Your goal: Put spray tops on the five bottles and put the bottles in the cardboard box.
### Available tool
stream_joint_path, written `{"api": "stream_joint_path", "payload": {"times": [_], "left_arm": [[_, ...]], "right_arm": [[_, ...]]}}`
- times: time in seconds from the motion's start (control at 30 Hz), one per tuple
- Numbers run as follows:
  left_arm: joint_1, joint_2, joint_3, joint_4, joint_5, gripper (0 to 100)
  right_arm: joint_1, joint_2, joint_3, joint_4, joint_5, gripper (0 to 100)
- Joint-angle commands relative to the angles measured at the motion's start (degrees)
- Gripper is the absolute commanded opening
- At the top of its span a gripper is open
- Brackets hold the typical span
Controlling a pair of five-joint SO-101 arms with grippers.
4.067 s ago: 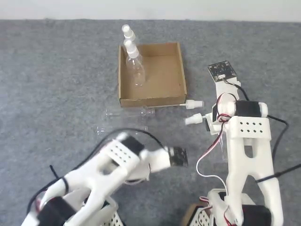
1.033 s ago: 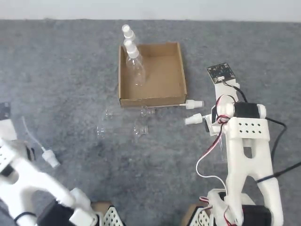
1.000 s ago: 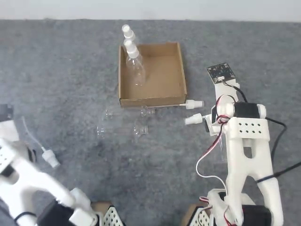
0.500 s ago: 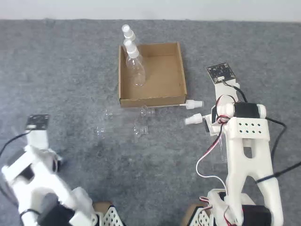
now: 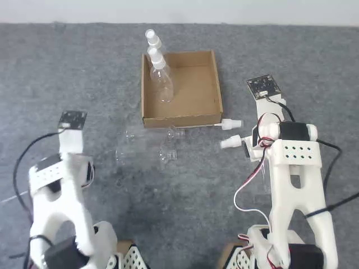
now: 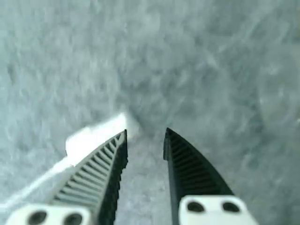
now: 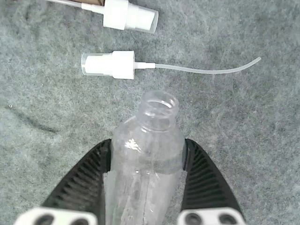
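spray top (image 6: 93, 136): blurred, half behind left tool (image 6: 145, 133) | bottle (image 7: 143, 173): base cut off (picture edge)

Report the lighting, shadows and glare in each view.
High view: soft, even light, with faint shadows inside the cardboard box; the clear bottles on the carpet barely show. Right wrist view: small glints on the bottle in the right gripper. Left wrist view: the white spray top beside the left gripper glares bright.

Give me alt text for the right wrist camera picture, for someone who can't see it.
The right gripper holds a clear bottle with no top over grey carpet. Beyond its open neck lie two white spray tops, the nearer one trailing a long thin tube.
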State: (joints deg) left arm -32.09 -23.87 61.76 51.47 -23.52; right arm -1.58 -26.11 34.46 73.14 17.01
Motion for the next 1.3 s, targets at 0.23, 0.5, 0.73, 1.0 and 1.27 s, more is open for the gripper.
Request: {"api": "stream_joint_path", "payload": {"times": [0.23, 0.5, 0.73, 1.0, 1.27], "left_arm": [[2.02, 0.18, -20.00, 17.14, -2.73, 12], [2.02, 0.26, -25.10, 25.76, -11.52, 12], [1.93, 0.26, -24.84, 29.27, -20.92, 12], [-1.58, 0.35, -24.84, 29.36, -27.16, 21], [-3.34, 0.35, -24.75, 29.36, -33.05, 21]], "right_arm": [[0.22, -2.33, -0.70, -0.75, -0.53, 2.4], [0.22, -2.33, -0.70, -0.57, -0.53, 2.4], [0.22, -2.33, -0.70, -0.57, -0.53, 2.4], [0.22, -2.33, -0.62, -0.66, -0.53, 2.4], [0.13, -2.33, -0.62, -0.66, -0.53, 2.5]]}}
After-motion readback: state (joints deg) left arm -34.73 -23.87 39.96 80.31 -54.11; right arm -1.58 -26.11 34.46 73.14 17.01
